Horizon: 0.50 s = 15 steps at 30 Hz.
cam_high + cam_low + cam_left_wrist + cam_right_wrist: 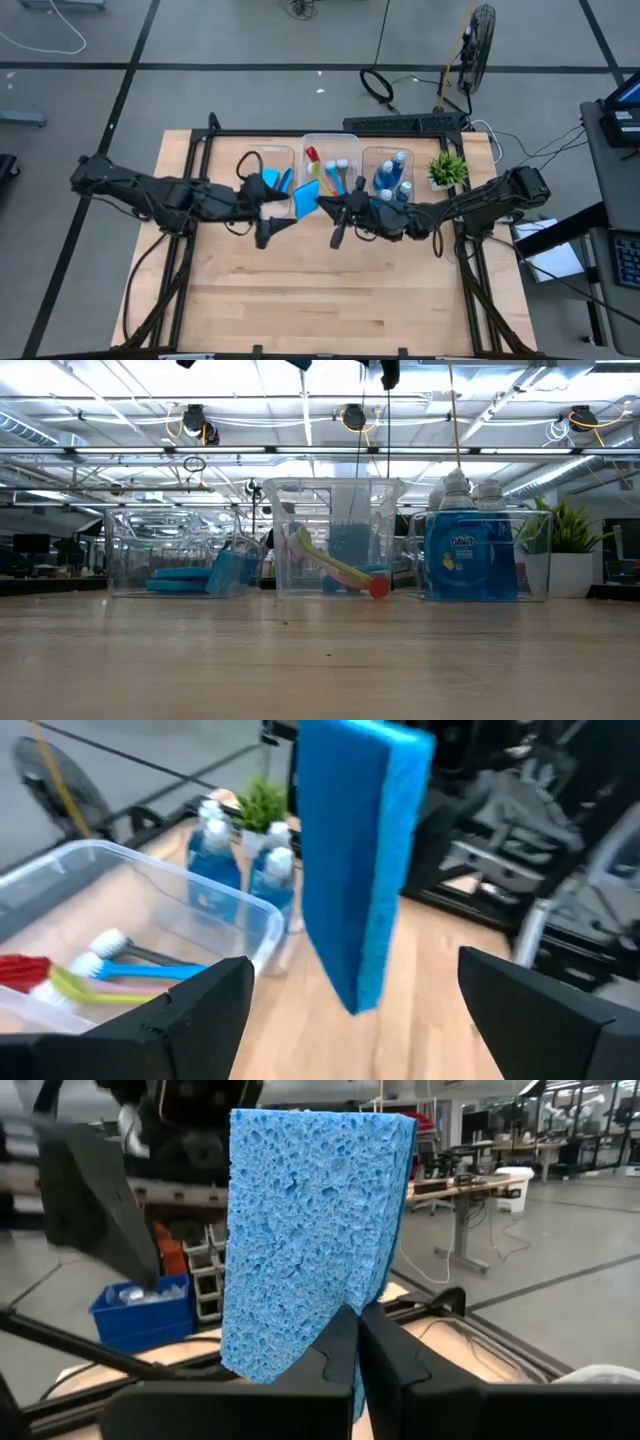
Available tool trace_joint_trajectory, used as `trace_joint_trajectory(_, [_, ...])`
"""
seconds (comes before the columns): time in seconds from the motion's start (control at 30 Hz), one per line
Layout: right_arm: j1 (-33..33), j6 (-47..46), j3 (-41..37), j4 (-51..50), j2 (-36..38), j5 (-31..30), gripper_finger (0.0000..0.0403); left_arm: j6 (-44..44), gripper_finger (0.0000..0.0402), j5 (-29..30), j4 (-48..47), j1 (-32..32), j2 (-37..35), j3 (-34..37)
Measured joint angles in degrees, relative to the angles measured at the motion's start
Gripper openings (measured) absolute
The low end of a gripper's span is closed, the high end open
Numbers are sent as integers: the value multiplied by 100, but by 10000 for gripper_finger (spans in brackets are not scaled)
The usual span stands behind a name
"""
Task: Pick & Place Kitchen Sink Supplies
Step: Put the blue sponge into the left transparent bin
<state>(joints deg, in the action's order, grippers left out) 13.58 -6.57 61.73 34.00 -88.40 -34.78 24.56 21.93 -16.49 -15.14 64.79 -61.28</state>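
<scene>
A flat bright-blue sponge (310,1230) hangs above the table's middle (306,200), and my right gripper (358,1340) is shut on it, reaching in from the right (322,207). My left gripper (350,1010) faces it from the left (275,228), open. Its two fingers stand wide apart just short of the sponge (360,850) without touching it. Behind them stand three clear tubs. One holds sponges (268,178), one holds dish brushes (330,170), and one holds blue bottles (392,178). My right gripper pinches the sponge between its two shut fingers, on the two broad faces near one edge (345,1315). The fingers come about level from the table's right. The sponge stands out beyond the fingertips, lifted clear of the table and the tubs.
A small green potted plant (447,168) stands at the far right, next to the bottle tub. The near half of the wooden table (330,300) lies in front of both arms. A black frame rail (300,133) runs behind the tubs.
</scene>
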Motion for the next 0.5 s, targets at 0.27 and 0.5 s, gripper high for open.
trace_joint_trajectory(0.27, [0,0,2,-107,-2,-13,0,7,351,746,57,30,415,2])
trace_joint_trajectory(0.5, [0,-107,2,-349,-2,1,0,-7,351,817,360,190,653,4])
